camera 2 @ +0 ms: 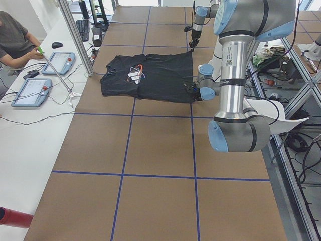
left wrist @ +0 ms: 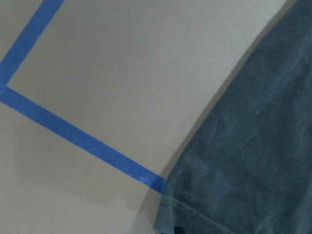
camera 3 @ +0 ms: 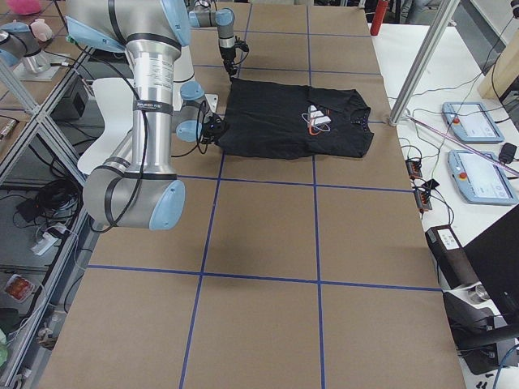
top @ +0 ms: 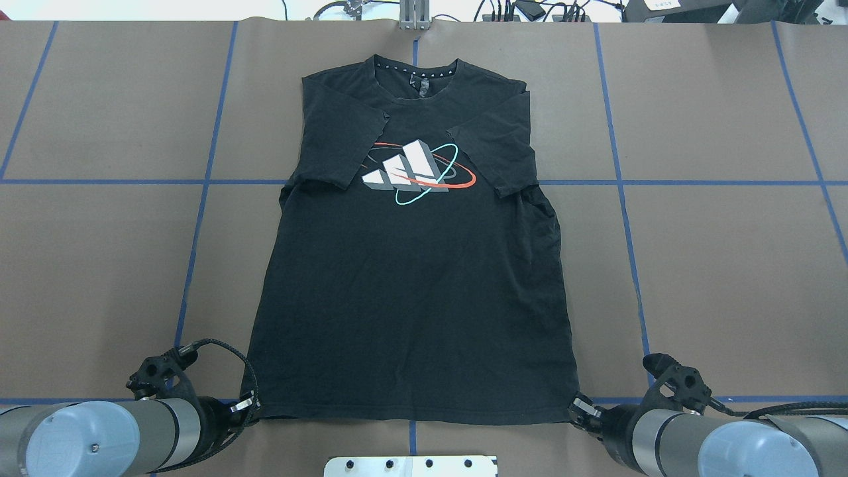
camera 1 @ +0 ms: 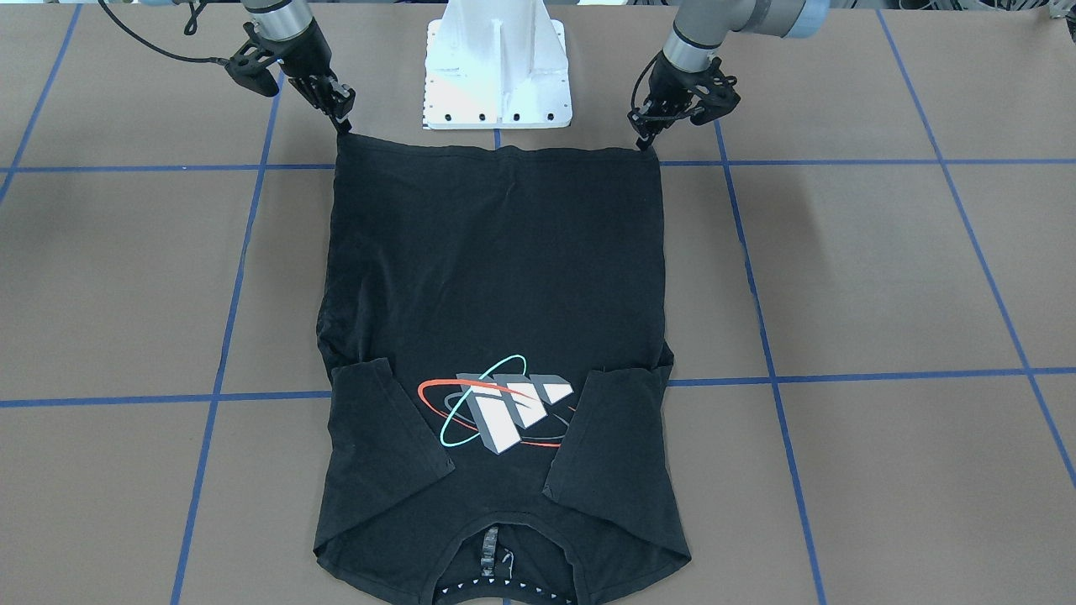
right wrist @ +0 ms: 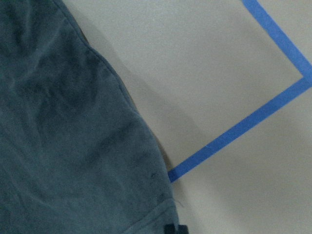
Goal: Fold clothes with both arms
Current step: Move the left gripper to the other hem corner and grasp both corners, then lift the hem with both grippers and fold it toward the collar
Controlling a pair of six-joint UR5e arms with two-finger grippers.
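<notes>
**Both grippers at the hem corners of the shirt**

We see the black T-shirt (top: 411, 291) lying flat and print side up in the middle of the brown table (top: 715, 265). Its collar is at the far side from the robot and its hem is nearest the white pedestal base (camera 1: 498, 76). Both short sleeves are folded inward over the chest, one on either side of the logo (top: 414, 173).

The left gripper (top: 248, 404) meets the hem corner on the robot's left, and the right gripper (top: 583, 409) meets the opposite corner. The hem runs in a nearly straight line between them. From the front, each gripper's tips come down right onto its corner.

Both pairs of jaws look drawn together on a pinch of cloth. The tips are small and dark against the black fabric, so we read this as likely rather than certain.

Each wrist camera shows the shirt's corner at the bottom edge of its frame. The corner appears just beside a blue tape line (left wrist: 73, 131), and a sliver of dark fingertip touches the cloth.
</notes>
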